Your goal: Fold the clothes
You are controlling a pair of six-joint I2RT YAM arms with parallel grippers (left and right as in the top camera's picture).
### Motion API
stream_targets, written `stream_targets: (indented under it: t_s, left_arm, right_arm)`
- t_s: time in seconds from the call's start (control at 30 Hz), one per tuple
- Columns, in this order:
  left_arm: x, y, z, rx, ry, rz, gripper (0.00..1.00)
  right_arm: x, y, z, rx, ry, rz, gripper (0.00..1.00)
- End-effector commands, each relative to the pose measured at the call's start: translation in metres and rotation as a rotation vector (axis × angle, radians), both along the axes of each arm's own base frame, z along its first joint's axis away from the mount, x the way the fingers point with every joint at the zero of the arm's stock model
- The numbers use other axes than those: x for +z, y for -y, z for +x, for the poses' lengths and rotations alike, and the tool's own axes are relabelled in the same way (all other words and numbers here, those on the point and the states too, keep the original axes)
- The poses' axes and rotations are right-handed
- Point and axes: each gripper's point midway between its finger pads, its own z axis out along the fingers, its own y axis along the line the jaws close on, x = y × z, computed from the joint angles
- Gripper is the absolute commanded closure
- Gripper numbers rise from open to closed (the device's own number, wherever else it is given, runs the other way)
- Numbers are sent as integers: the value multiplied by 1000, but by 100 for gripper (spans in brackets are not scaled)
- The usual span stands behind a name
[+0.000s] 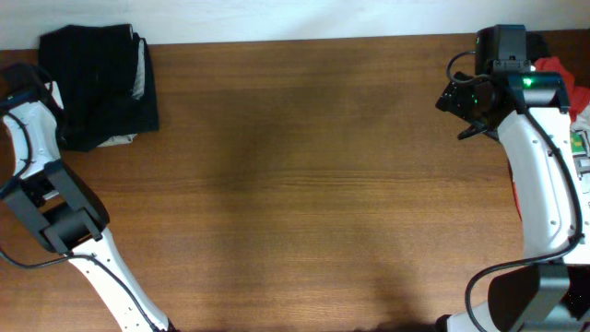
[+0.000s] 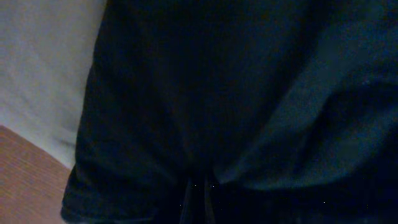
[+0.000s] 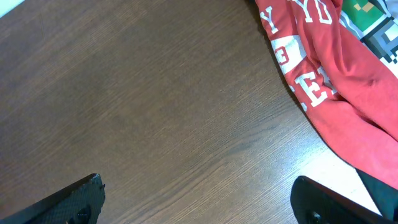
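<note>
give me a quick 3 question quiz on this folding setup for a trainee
1. True or false: the right fingers are gripping the red garment.
2. Where on the table does the black clothes pile lie? A) far left corner B) centre C) right edge
3. What colour is the lettering on the red garment?

Key: 1 false, the fingers are spread apart over bare wood. 2 A. 3 white.
</note>
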Motion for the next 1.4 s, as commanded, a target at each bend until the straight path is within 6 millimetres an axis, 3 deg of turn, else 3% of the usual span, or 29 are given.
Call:
stream_targets:
  t_s: [0.0,0.03,0.07,0.1,0.13,0.2,0.27,0.4,0.5,0.67,1.13,1.23,1.37]
  left_arm:
    - [103,-5,11,16,164,82,70]
    - [124,-1,12,27,203,90,58]
    - [148,4,13,50,254,89,35]
    - [170,14,13,69,306,63,18]
    - [186,26,12,70,345,17,8]
    - [221,67,10,32,431,-144,1]
    - [255,113,6,-76,496,-304,1]
    - [299,179,-18,-225,536,-495,1]
    - [299,203,-43,-224,458,-575,1]
    - [277,217,-76,-156,294,-650,1]
    - [274,220,-82,-142,263,-666,1]
    - [265,222,-97,-105,188,-675,1]
    - [251,223,-127,-59,34,-539,1]
  right_arm:
    - [2,3,0,-16,5,-14,1]
    - [2,3,0,-16,5,-13,1]
    - [2,3,0,-16,5,-13,1]
    - [2,3,0,-16,5,-13,1]
    - [2,3,0,-16,5,-14,1]
    - [2,3,0,-16,5,-13,1]
    - [2,3,0,-16,5,-13,1]
    - [2,3,1,-16,5,-13,1]
    - [2,3,0,-16,5,-13,1]
    - [2,3,0,-16,5,-13,1]
    - [2,3,0,-16,5,-13,1]
    - [2,3,0,-16,5,-13,1]
    - [2,3,1,-16,5,-13,1]
